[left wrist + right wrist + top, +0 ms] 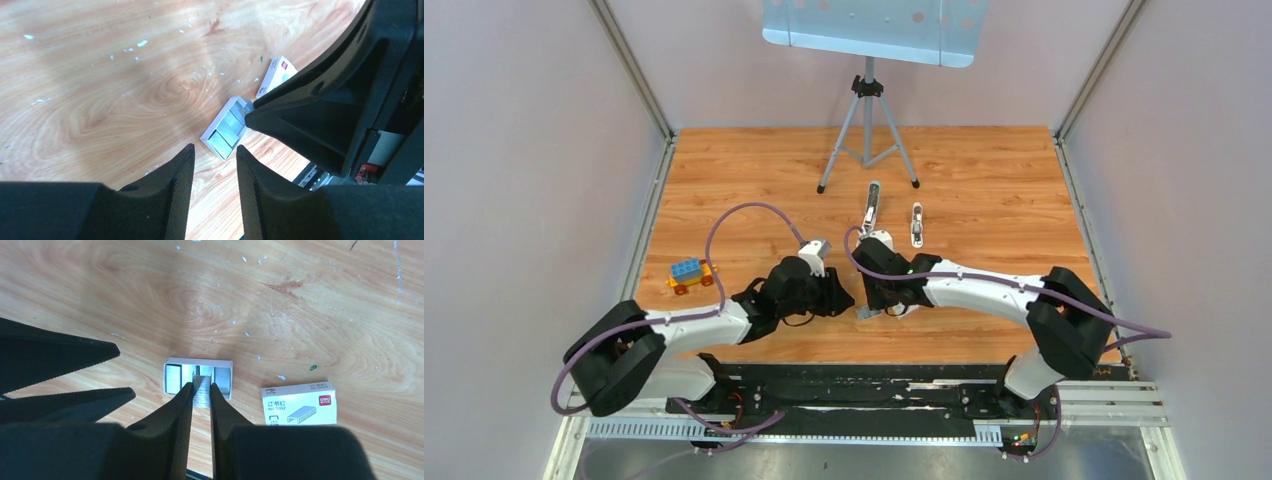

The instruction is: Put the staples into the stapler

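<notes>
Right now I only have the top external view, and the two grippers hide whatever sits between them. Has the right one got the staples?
Observer: Yes. In its wrist view the right gripper is closed on the staples, over an open white tray.
Operator: Anything left in that tray?
Observer: Yes, grey blocks lie at both ends.
Operator: And the left one?
Observer: The left gripper is open and holds nothing, short of the tray.

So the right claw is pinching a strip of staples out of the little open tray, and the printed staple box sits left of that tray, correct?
Not quite. In the right wrist view the printed box lies right of the tray, not left. The right gripper does pinch the staples at the tray.
</notes>
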### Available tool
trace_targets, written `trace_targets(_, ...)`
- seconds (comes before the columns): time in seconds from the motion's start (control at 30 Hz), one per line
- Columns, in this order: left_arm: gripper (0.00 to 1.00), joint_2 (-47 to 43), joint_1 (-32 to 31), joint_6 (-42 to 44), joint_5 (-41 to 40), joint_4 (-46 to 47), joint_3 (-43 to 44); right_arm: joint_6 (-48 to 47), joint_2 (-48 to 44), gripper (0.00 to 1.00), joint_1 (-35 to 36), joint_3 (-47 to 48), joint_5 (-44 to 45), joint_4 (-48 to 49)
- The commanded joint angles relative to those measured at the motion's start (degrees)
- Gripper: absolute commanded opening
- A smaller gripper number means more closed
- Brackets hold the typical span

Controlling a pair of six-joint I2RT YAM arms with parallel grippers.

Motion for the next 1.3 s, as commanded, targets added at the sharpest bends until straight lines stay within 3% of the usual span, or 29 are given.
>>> trace_targets(0.0,0.45,-6.24,-0.52,4.13,-7.55,-9.46,2.40,-0.38,-3.55,0.18,1.00,-0.47,1.06,-0.77)
trace_targets(0.07,0.57,-8.72,-0.44,4.86,-9.69,-12.58,3.07,-0.87,-4.48,0.18,0.67,-0.42,1.39,-0.99)
trace_targets(0.13,0.80,-10.99,-0.43,5.84,-11.23,-15.79,3.96,-1.67,-5.35,0.18,-0.16,-0.35,1.94,-1.46)
trace_targets(0.17,0.96,-12.07,-0.43,6.54,-12.11,-17.98,4.73,-2.27,-5.92,0.18,-0.82,-0.35,2.25,-1.72)
trace_targets(0.2,0.99,-13.11,-0.41,7.32,-13.08,-20.18,5.63,-3.00,-6.53,0.18,-1.60,-0.41,2.55,-2.07)
trace_targets(0.43,1.00,-18.99,-0.35,11.11,-19.57,-34.49,12.86,-8.41,-9.52,0.18,-11.18,-0.75,1.17,-2.23)
trace_targets(0.87,1.00,-22.98,-0.35,26.63,-9.78,-56.16,28.02,-16.49,-3.46,0.17,-27.00,4.37,-2.48,1.80)
trace_targets(1.1,1.00,-30.14,-0.35,33.91,-17.92,-58.48,23.97,-17.01,1.63,0.17,-31.15,6.98,-6.10,6.25)
trace_targets(1.27,1.00,-33.45,-0.35,35.40,-18.69,-56.25,22.71,-17.33,5.72,0.17,-32.46,9.99,-7.46,6.82)
